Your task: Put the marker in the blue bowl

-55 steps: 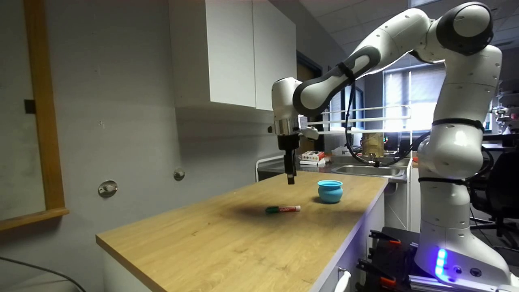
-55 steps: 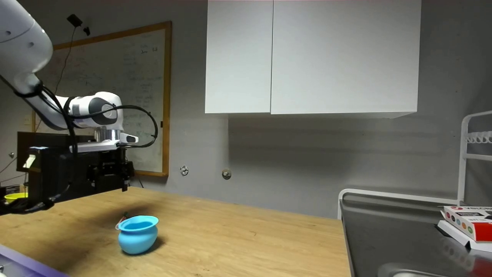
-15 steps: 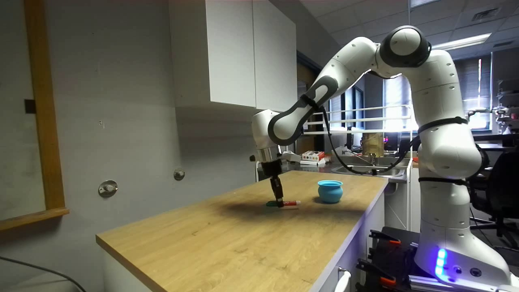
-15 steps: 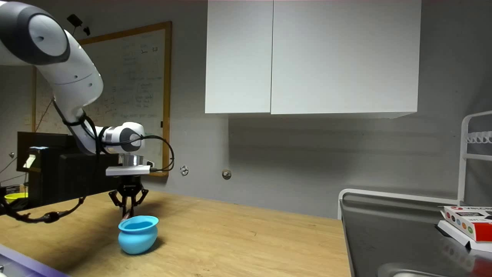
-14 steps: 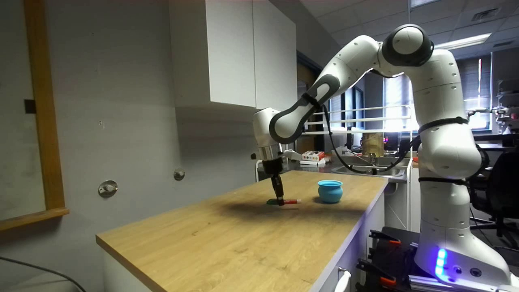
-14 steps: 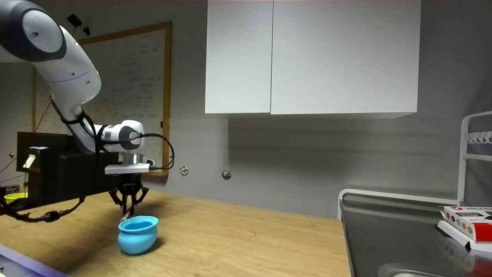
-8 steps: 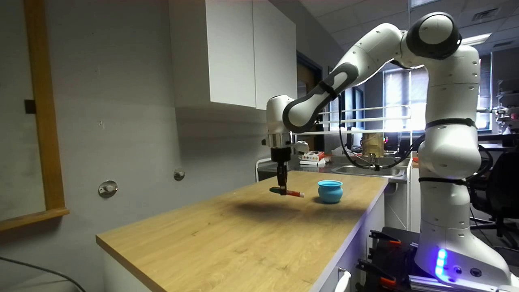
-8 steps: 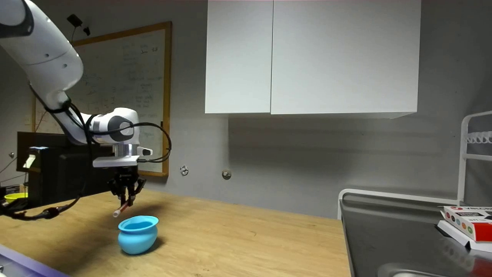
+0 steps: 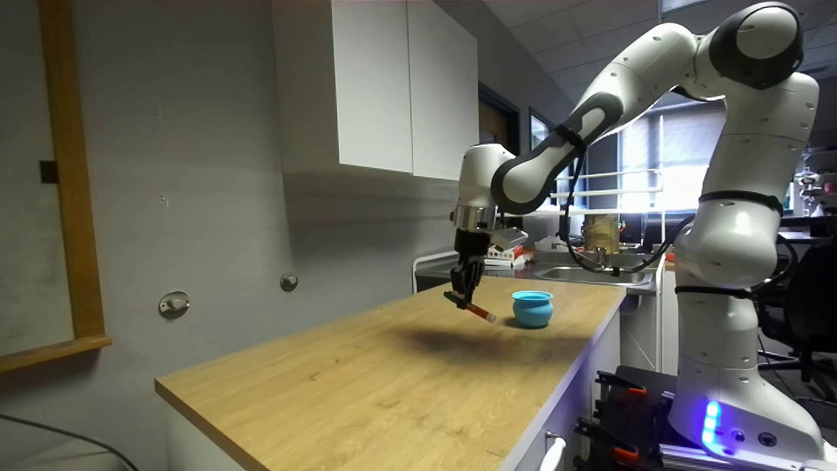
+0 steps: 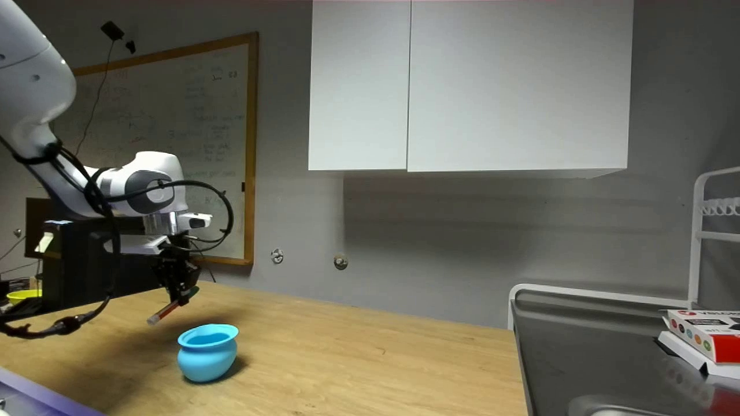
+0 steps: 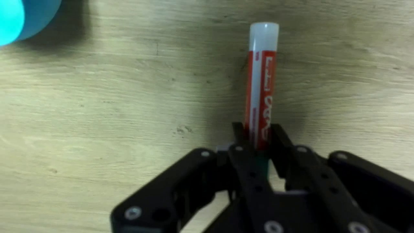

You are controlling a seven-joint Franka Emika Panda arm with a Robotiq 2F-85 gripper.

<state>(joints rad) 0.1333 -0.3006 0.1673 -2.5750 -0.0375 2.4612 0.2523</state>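
My gripper [image 9: 461, 302] is shut on the marker [image 9: 480, 312], above the wooden counter. Red with a white tip and a green cap, the marker slants with its white end lower in both exterior views. In the wrist view the marker [image 11: 261, 84] points away from the gripper [image 11: 257, 132], its green end partly hidden between the fingers. The blue bowl [image 9: 533, 311] stands upright on the counter, apart from the marker and on its white-tip side. Only part of the bowl [image 11: 38, 16] shows at the wrist view's top left corner.
The wooden counter [image 9: 366, 386] carries the bowl. Wall cabinets [image 10: 468, 86] hang above its back. A metal sink [image 9: 592, 275] lies beyond its far end, with a red and white box [image 10: 708, 329] on the dark surface beside it.
Several seconds ago the marker lay on the counter below the gripper. Over the last second the gripper has lifted it and carried it toward the robot's base, tilting the white end down.
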